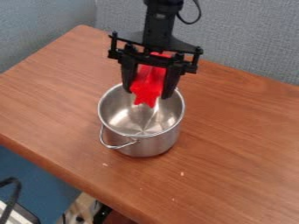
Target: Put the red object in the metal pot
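Currently fingers pinch the red plastic bar between them, its lower end overlapping the mouth of the stainless-steel pot on the wooden counter; depth unclear.

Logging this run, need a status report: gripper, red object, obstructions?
Gripper shut on red object, over metal pot's mouth. Nothing visible in the way.

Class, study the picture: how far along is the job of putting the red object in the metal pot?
Done: the long bright red plastic object is off the table, over the shiny round steel pot's opening. In hand: the black gripper holds it, lower end apparently at the mouth. Left: lowering and releasing.
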You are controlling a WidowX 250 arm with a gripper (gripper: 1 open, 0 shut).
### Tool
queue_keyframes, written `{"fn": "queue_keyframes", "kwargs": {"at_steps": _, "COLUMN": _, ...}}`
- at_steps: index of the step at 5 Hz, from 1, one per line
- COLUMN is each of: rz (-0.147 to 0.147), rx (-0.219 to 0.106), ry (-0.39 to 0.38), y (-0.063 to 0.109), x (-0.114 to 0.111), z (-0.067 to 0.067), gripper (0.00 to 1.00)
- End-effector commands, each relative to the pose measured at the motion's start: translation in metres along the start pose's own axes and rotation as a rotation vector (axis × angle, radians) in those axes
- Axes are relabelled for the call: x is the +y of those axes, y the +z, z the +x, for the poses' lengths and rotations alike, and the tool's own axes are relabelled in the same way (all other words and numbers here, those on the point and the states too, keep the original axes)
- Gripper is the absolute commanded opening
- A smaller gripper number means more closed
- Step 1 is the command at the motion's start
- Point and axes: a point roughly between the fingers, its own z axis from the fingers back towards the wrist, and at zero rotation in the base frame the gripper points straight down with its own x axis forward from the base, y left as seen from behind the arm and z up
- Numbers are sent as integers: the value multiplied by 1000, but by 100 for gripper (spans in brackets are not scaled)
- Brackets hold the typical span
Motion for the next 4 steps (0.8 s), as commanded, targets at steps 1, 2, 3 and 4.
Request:
{"fn": "queue_keyframes", "kwargs": {"at_steps": 1, "rz": -19, "rx": -53, "ry": 1, "y": 11, "x": 1, "z": 2, "gripper": 0}}
{"fn": "queue_keyframes", "kwargs": {"at_steps": 2, "rz": -10, "rx": -42, "ry": 2, "y": 5, "x": 2, "z": 2, "gripper": 0}}
{"fn": "queue_keyframes", "kwargs": {"at_steps": 3, "rz": 0, "rx": -31, "ry": 3, "y": -2, "x": 3, "z": 3, "gripper": 0}}
{"fn": "queue_keyframes", "kwargs": {"at_steps": 4, "rz": 10, "rx": -21, "ry": 5, "y": -7, "x": 4, "z": 4, "gripper": 0}}
